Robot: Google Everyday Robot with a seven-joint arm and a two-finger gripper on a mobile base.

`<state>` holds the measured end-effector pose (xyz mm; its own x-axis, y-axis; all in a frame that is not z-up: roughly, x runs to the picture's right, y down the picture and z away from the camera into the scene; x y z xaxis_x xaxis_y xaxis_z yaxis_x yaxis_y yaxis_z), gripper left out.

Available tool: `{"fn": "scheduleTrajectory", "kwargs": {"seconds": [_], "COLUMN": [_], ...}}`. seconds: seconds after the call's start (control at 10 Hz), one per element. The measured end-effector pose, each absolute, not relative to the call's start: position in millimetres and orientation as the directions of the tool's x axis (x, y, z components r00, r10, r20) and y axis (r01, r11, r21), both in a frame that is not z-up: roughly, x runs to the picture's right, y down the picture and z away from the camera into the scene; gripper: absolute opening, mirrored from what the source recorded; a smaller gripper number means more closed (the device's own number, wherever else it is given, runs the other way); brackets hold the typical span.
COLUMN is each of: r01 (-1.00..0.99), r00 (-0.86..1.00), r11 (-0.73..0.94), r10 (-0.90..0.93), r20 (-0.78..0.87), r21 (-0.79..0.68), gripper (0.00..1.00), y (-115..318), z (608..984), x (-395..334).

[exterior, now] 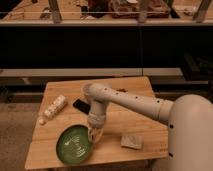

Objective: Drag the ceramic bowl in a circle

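The ceramic bowl is wide, shallow and green with pale streaks inside. It sits on the wooden table near the front left edge. My gripper points down at the bowl's right rim, and its fingers are closed over that rim. The white arm reaches in from the right across the middle of the table. The small pinkish cup is out of sight, likely behind the arm.
A flat black object lies just behind the bowl, next to the arm. A white segmented item lies at the left edge. A small pale packet lies at the front right. A dark counter and railing stand behind the table.
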<state>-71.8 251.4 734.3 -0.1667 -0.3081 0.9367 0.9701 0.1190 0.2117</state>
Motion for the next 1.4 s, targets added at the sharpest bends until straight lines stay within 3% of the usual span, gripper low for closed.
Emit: {"fn": "scheduleTrajectory", "kwargs": {"seconds": [0.6, 1.1, 1.4], "r01": [0.948, 0.928, 0.91], "r00": [-0.291, -0.091, -0.015], "r11": [0.013, 0.318, 0.391], "r10": [-0.363, -0.311, -0.296], "r20": [0.885, 0.946, 0.955], "r21": [0.317, 0.194, 0.135], "gripper": [0.0, 0.0, 0.0], "y": [246.5, 193.2, 180.4], "z": [726.0, 786.3, 799.7], "x": [-131.6, -130.5, -136.0]}}
